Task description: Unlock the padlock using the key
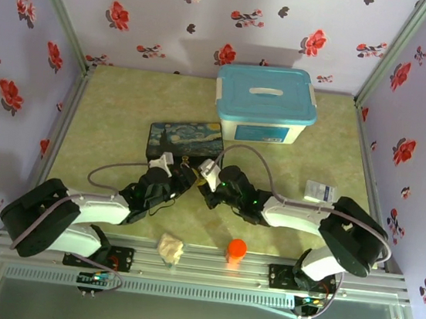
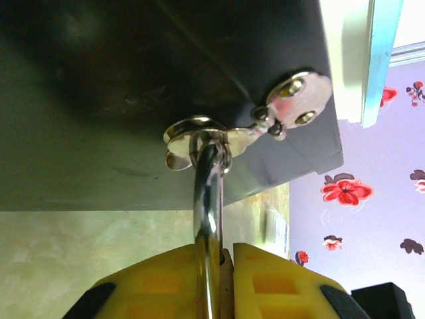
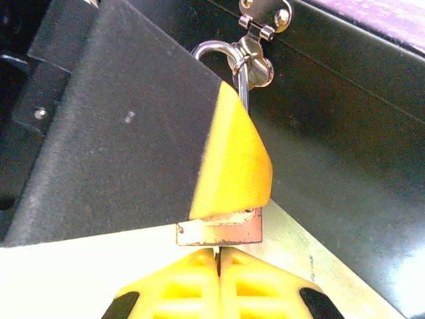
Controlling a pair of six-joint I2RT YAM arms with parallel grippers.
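Note:
The padlock (image 3: pixel 219 231) hangs by its silver shackle (image 2: pixel 207 193) from the hasp (image 2: pixel 199 136) on the painted box's (image 1: pixel 184 142) front wall. My left gripper (image 2: pixel 226 249) is shut on the padlock's brass body, with one yellow finger (image 3: pixel 232 159) covering most of it. My right gripper (image 3: pixel 218 266) sits directly under the padlock's bottom face, shut on the key (image 3: pixel 216 250). Just a thin sliver of the key shows, between the fingertips and the lock. In the top view both grippers, left (image 1: pixel 183 178) and right (image 1: pixel 203 180), meet at the box's near edge.
A white bin with a blue lid (image 1: pixel 265 104) stands behind the box. An orange cap (image 1: pixel 237 248) and a crumpled scrap (image 1: pixel 171 249) lie by the near rail. A small white packet (image 1: pixel 319 192) rests at the right. Floral walls enclose the table.

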